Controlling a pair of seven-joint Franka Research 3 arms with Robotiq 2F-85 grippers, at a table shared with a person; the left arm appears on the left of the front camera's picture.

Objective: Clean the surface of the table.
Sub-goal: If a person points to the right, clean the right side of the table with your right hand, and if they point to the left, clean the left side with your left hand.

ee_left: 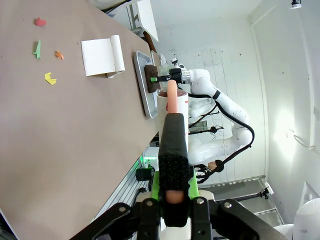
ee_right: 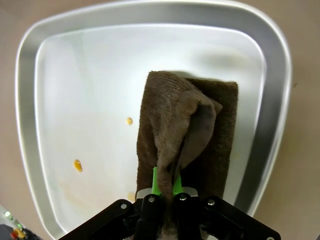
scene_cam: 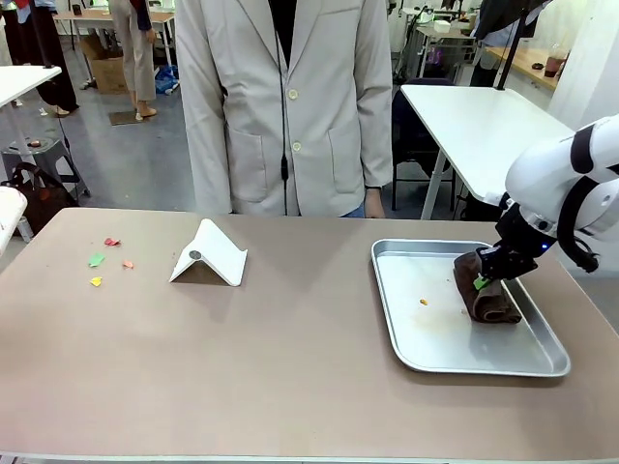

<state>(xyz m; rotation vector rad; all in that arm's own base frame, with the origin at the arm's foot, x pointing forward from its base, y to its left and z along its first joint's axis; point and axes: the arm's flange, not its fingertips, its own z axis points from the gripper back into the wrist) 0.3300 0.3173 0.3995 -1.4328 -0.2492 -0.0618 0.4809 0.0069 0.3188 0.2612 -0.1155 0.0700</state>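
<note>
Brown cloth [scene_cam: 491,298] is being pinched by the right tool [scene_cam: 481,281], clenched on its raised fold, inside the metal tray [scene_cam: 406,333] at 3 o'clock on the tabletop [scene_cam: 242,367]. A black-and-pink handle [ee_left: 174,135] is being clamped by the left tool [ee_left: 172,182]. Coloured scraps [scene_cam: 97,259] are lying at 10 o'clock, a folded white stand [scene_cam: 209,254] at 11; the tabletop is being faced by a person [scene_cam: 285,106] at 12.
</note>
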